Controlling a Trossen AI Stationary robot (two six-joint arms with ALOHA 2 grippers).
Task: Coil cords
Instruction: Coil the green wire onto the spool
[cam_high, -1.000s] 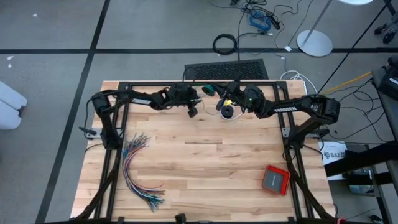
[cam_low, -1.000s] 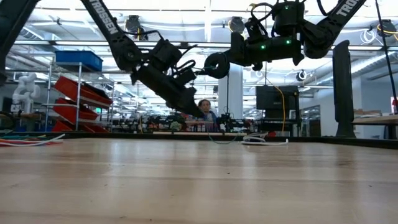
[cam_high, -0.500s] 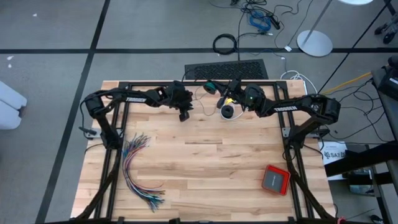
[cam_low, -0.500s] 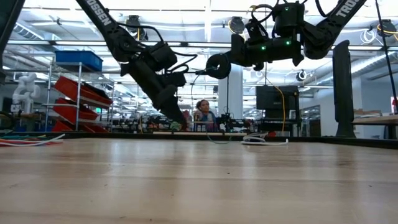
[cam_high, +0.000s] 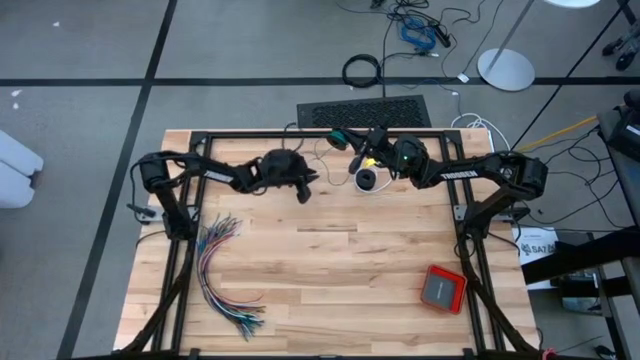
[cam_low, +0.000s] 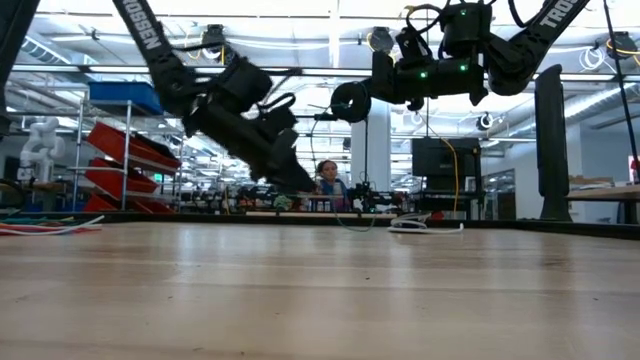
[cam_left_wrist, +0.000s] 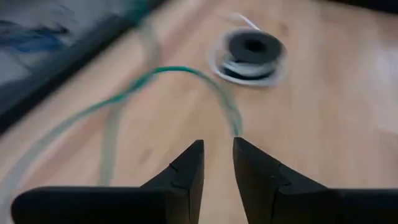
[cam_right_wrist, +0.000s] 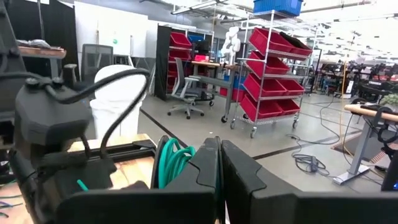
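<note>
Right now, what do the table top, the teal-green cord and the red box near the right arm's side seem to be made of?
The table top looks like pale wood planks, matte: seams and grain show. The teal-green cord looks like a thin plastic- or rubber-jacketed cable: it bends in loose curves. The red box seems hard plastic or metal with a grey face; I cannot tell which.

teal-green cord (cam_left_wrist: 186, 71) | multicoloured wires (cam_high: 222, 268) | red-grey box (cam_high: 443, 288)

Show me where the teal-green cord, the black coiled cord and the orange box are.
teal-green cord (cam_left_wrist: 186, 70): left wrist view, top of its loose arc.
black coiled cord (cam_left_wrist: 252, 48): left wrist view, coil's dark ring.
orange box (cam_high: 442, 289): high view, its grey top face.
</note>
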